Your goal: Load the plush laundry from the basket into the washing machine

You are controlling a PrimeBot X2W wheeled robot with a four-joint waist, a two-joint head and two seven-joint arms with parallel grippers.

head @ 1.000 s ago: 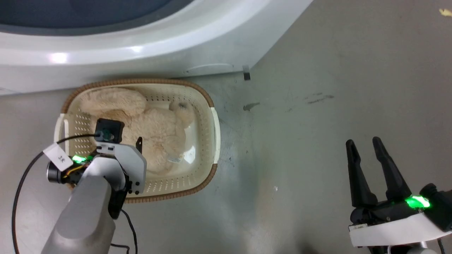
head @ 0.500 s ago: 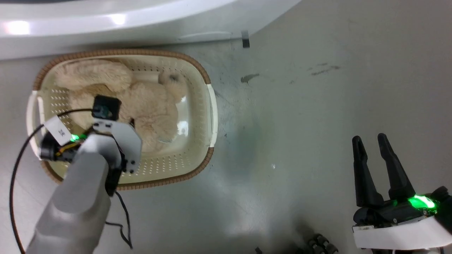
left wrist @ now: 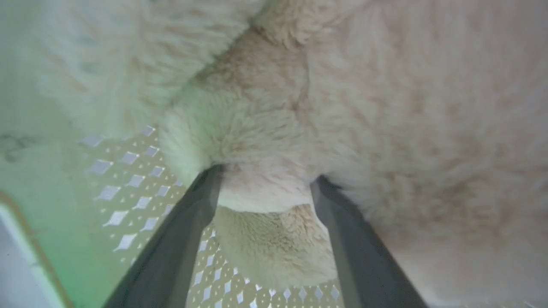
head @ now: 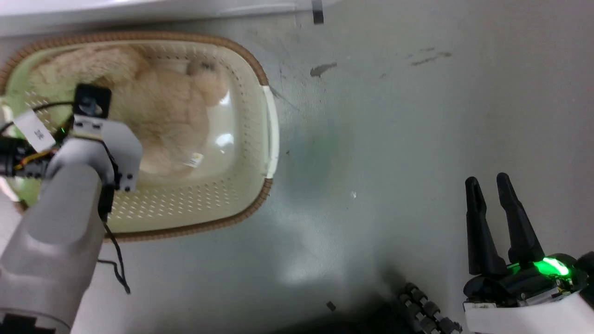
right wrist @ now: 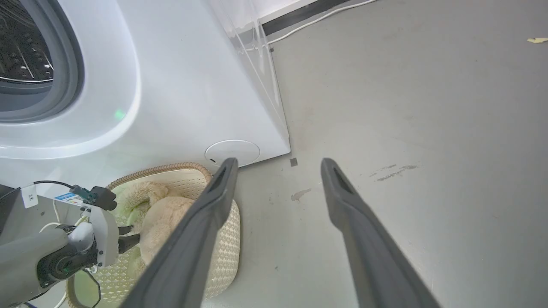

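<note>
The cream-white basket (head: 271,125) with a brown woven rim stands on the floor just in front of the washing machine (right wrist: 171,85), whose grey-ringed port (right wrist: 64,64) is at the upper left of the right wrist view. The fluffy cream-beige plush laundry (head: 158,106) lies inside, its white tag (head: 195,160) facing up. My left gripper (left wrist: 267,175) reaches down into the basket, open, its two fingers astride a rounded lobe with the tips pressed into the fur. In the head view the left wrist (head: 100,139) hides those fingers. My right gripper (head: 487,179) hangs open over bare floor, far right of the basket.
Grey floor with dark smudges (head: 322,69) and a black tape mark (head: 318,16) lies right of the basket. A black cable (head: 116,269) dangles from the left arm. Dark parts of my base (head: 417,306) show at the bottom edge. A round cover (right wrist: 232,152) sits low on the washer front.
The head camera has tipped down, so the basket sits higher and larger and the washer has nearly left the frame. My left arm has sunk deeper into the basket. Both grippers stay open.
</note>
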